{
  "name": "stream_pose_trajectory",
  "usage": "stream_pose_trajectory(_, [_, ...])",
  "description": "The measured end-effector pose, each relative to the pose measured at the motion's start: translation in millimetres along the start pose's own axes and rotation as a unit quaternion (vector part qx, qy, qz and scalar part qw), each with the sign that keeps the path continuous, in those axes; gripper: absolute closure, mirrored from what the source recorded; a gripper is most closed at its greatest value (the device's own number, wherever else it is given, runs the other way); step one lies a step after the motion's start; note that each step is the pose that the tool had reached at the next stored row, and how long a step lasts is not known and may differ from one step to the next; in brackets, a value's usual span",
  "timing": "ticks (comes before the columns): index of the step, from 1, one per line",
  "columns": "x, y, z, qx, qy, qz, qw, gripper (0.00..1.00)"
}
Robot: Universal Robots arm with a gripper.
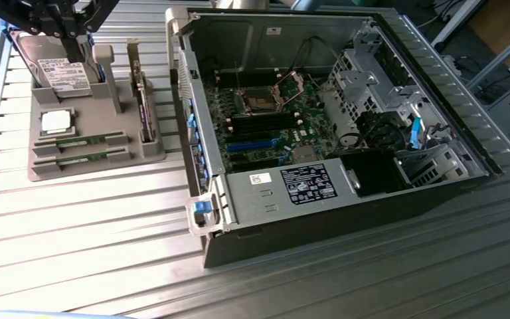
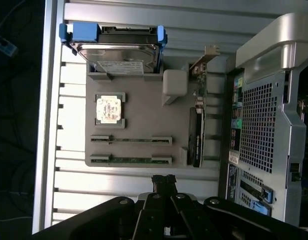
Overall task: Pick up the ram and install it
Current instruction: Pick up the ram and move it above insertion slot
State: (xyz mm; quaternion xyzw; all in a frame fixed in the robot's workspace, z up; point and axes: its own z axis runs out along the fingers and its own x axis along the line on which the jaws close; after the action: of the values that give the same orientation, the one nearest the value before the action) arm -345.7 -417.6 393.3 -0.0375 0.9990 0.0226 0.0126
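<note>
Ribbed metal table (image 1: 78, 252) carried everything. In the exterior view a grey tray (image 1: 100, 123) sat at nine o'clock, and an open case (image 1: 228, 33) lay just beside it, filling the middle through to three o'clock.

On the tray, a hard drive (image 1: 60, 70) stood on edge at the twelve o'clock end. A bare processor (image 1: 58, 121) lay flat at six o'clock from it. The ram (image 1: 82, 140) rested in a holder at six o'clock from the processor. It was a thin green stick lying along the tray. A second stick (image 1: 82, 158) lay parallel to it, one step further toward six o'clock, by the tray's edge. An upright card (image 1: 144, 100) stood along the tray's three o'clock side, between the sticks and the case.

Inside the case the motherboard (image 1: 264, 113) lay flat, with the power supply (image 1: 299, 186) at six o'clock from it.

The gripper (image 2: 163, 180) had its black fingers drawn together, holding nothing. In the wrist view its tips showed over bare table beyond the tray's edge. They were nearest the second stick and touched neither stick. In the exterior view its dark linkage hung at eleven o'clock, above the hard drive.
</note>
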Motion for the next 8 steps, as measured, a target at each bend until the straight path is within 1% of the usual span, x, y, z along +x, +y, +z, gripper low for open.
stream_pose_trajectory(5, [0.0,0.0,0.0,-0.0002,0.0007,-0.014,0.9999,0.90])
stream_pose_trajectory(8, [0.0,0.0,0.0,-0.0006,0.0013,-0.029,0.9996,0.90])
